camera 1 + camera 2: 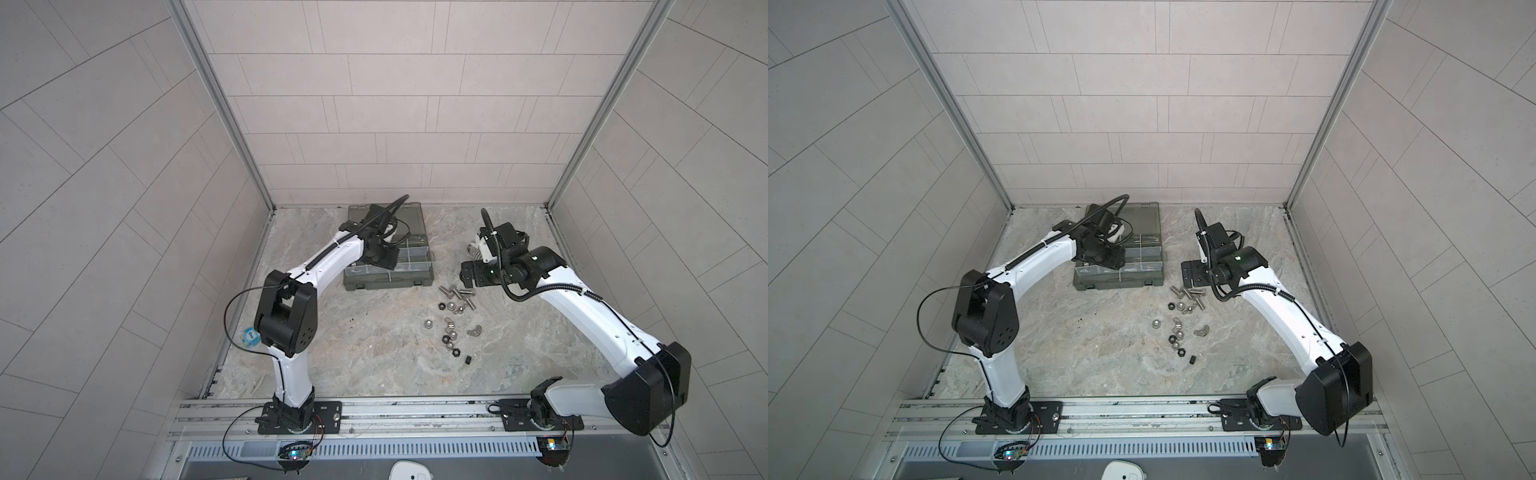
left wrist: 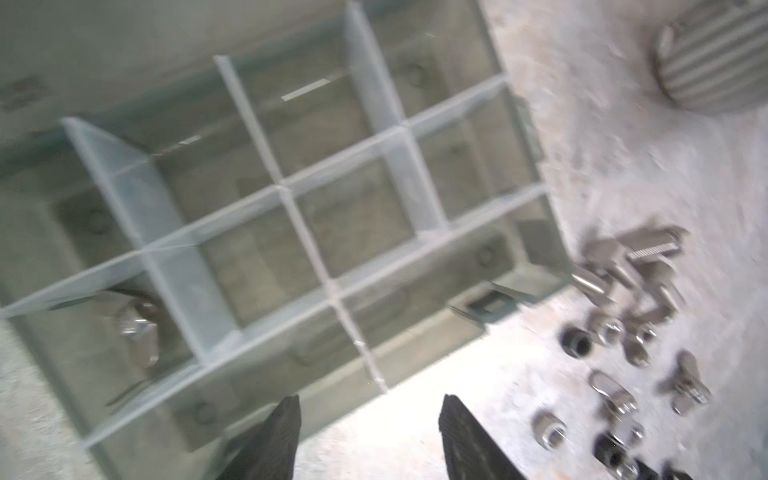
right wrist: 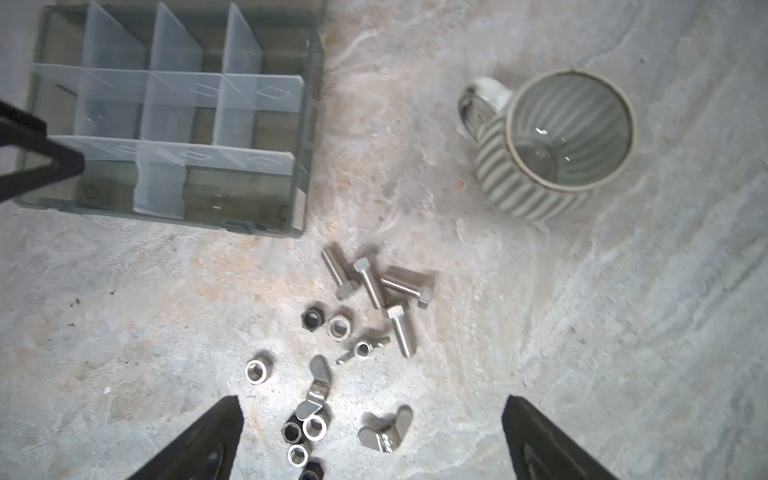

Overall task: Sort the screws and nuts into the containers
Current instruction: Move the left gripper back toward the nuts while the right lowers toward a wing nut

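The grey-green organizer case (image 1: pixel 415 276) (image 1: pixel 1142 278) lies open at the back, its containers (image 2: pixel 353 216) (image 3: pixel 299 124) split by clear dividers. A blurred silver piece (image 2: pixel 137 328) lies in one compartment. My left gripper (image 2: pixel 370 399) (image 1: pixel 384 259) (image 1: pixel 1111 257) hovers over the case's front edge, open and holding nothing. Several screws (image 3: pixel 370 282) (image 1: pixel 457 293) (image 1: pixel 1187 293) lie in a loose heap on the table to the right of the case. In front of them are scattered the nuts (image 3: pixel 313 428) (image 1: pixel 449 328) (image 1: pixel 1177 328), silver, black and winged. My right gripper (image 3: pixel 372 401) (image 1: pixel 467 276) (image 1: pixel 1192 274) hangs wide open above them.
A striped grey-white mug (image 3: pixel 569 141) (image 2: pixel 706 58) stands upright behind the screws, mostly hidden by the right arm in both top views. A small blue block (image 1: pixel 249 336) sits at the table's left edge. Tiled walls close in the back and both sides.
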Motion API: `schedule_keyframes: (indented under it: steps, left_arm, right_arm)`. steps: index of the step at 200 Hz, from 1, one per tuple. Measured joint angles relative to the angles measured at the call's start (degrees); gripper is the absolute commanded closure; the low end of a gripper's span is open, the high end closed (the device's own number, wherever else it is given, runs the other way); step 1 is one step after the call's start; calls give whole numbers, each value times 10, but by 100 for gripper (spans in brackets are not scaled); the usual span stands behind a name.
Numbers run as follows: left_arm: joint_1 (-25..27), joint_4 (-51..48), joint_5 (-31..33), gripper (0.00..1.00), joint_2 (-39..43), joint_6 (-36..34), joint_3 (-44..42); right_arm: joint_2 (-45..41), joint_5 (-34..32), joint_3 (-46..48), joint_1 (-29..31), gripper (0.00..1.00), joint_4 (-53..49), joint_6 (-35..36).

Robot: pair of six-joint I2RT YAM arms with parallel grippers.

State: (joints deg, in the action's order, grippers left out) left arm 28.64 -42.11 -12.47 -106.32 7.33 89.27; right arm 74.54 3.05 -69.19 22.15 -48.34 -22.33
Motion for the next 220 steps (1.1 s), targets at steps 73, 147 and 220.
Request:
schedule_keyframes:
  steps: [73,147,220]
  left_arm:
    - [103,-10,-34,39,-47,43,29]
    - [138,-10,-56,39,-61,64,40]
    - [148,-17,-53,15,-27,52,-9]
  right_arm:
    - [-106,-21,105,-25,1,-34,-47]
    - [-163,-20,138,-32,1,-65,-61]
    - [-134,36,187,-34,55,-52,-85]
